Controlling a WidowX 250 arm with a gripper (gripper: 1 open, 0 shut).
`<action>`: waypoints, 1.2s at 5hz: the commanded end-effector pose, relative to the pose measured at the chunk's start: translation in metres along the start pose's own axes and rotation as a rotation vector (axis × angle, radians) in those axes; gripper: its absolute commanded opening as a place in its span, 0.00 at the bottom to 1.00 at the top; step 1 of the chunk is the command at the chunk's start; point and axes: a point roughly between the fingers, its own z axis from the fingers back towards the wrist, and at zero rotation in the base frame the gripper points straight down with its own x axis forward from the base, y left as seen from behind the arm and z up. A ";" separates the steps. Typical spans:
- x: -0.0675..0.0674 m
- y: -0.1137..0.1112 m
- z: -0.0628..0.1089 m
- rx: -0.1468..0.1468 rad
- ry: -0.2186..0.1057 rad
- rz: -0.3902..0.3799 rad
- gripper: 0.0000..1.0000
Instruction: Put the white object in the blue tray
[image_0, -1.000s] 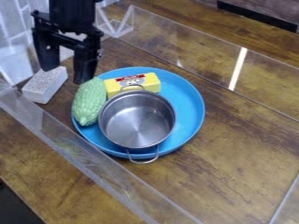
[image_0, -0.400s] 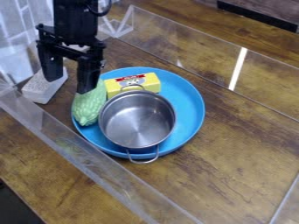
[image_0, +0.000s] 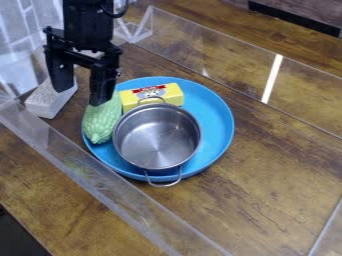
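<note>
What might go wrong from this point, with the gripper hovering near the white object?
The open gripper hangs close to both the white object and the green knobbly oval, so a finger might nudge the oval. Even with the white object grasped, the blue tray is crowded by the steel pot and yellow box, so it could land on one of them.

This looks like a lab or robot test station: a black robot arm (image_0: 83, 35) reaches in over a wood-grain counter (image_0: 267, 150), with clear panels (image_0: 274, 62) standing along its sides. The steel pot (image_0: 158, 137) and the yellow box (image_0: 151, 95) lend a kitchen flavour, yet the view holds too little of the room to be certain.
</note>
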 end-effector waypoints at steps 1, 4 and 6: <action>0.008 0.009 0.012 0.007 -0.052 0.021 1.00; 0.011 0.011 0.011 0.008 -0.046 0.015 1.00; 0.013 0.017 0.006 0.002 -0.052 0.009 1.00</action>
